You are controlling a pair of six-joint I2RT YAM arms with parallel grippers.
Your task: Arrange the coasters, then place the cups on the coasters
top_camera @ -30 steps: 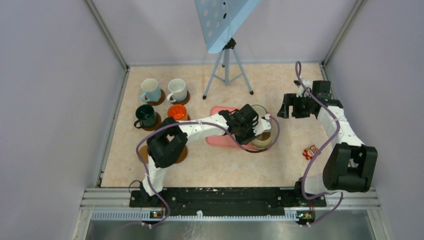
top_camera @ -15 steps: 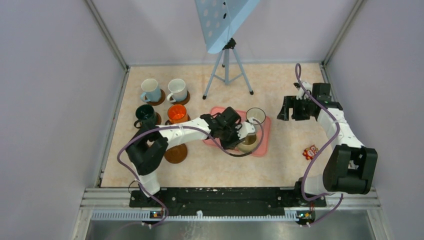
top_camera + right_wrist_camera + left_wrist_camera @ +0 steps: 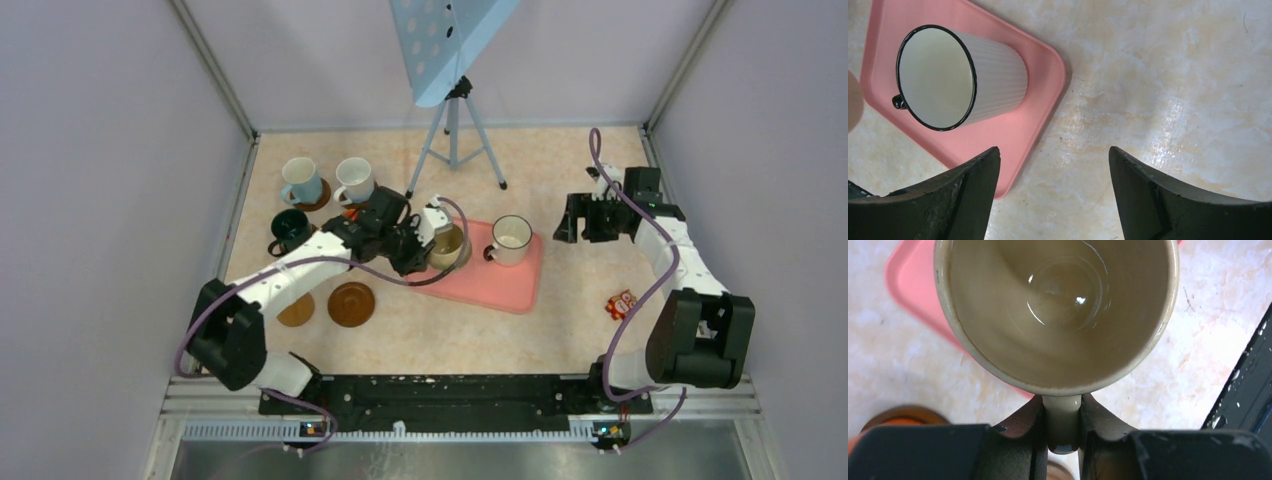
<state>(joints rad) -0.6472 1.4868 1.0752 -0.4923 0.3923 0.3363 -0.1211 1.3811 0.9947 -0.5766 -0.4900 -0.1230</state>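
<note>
My left gripper [image 3: 430, 240] [image 3: 1062, 425] is shut on the handle of the beige cup [image 3: 447, 246] [image 3: 1058, 310], which hangs upright over the left end of the pink tray [image 3: 500, 285]. A white cup with a dark rim [image 3: 510, 238] [image 3: 963, 75] stands on that tray. My right gripper [image 3: 585, 218] [image 3: 1054, 155] stands open over bare table just right of the tray, with nothing in it. Two empty brown coasters [image 3: 351, 303] [image 3: 295, 310] lie near the front left. A light-blue cup, a white cup [image 3: 300, 182] [image 3: 354, 180] and a dark cup [image 3: 290, 232] sit on coasters; my left arm mostly hides the orange cup.
A tripod [image 3: 455, 140] carrying a blue perforated board stands at the back centre. A small red toy [image 3: 621, 303] lies at the right, near the right arm. Grey walls close in the table on three sides.
My left gripper has carried the beige cup leftward from the tray's near right corner to its left end, uncovering the dark-rimmed cup. The right arm has not moved.
</note>
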